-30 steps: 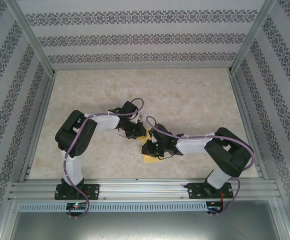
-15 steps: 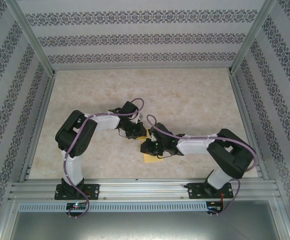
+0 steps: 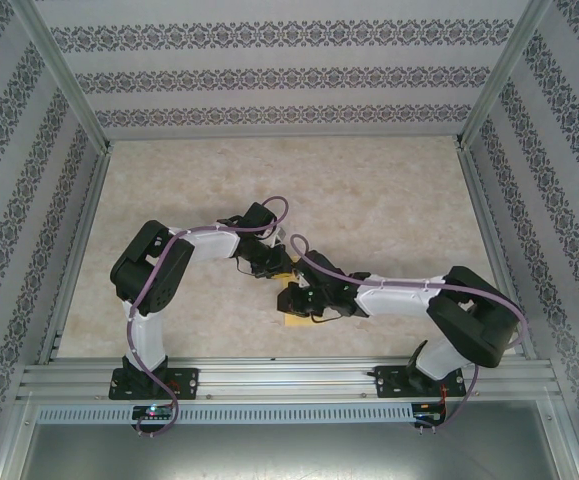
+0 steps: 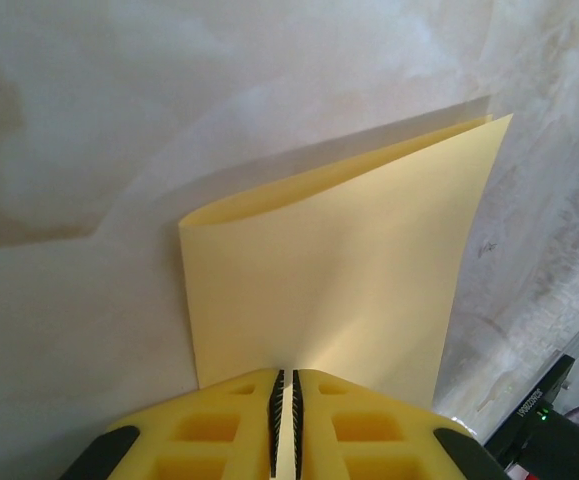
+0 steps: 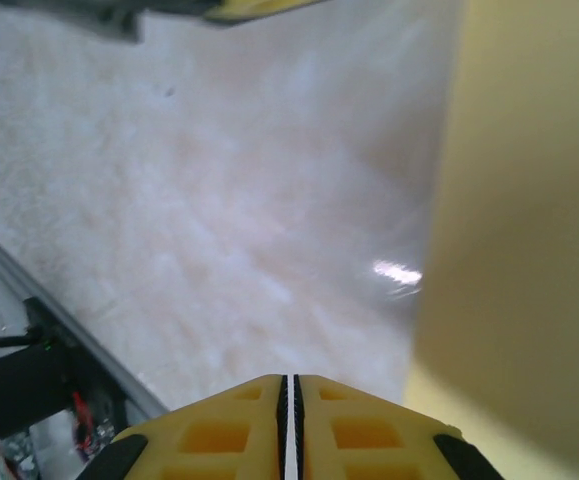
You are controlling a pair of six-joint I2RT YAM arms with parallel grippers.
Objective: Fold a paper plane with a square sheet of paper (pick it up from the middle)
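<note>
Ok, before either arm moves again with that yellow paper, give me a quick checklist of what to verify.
1. Left gripper holding the square sheet of paper: ok, jaws shut on its near edge.
2. Right gripper holding it too: cannot tell; jaws shut, paper blurred close beside it.
3. Fold pressed flat: not ok, the two layers bow apart at the fold.
4. Corners matched: cannot tell, the back layer is mostly hidden behind the front one.
</note>
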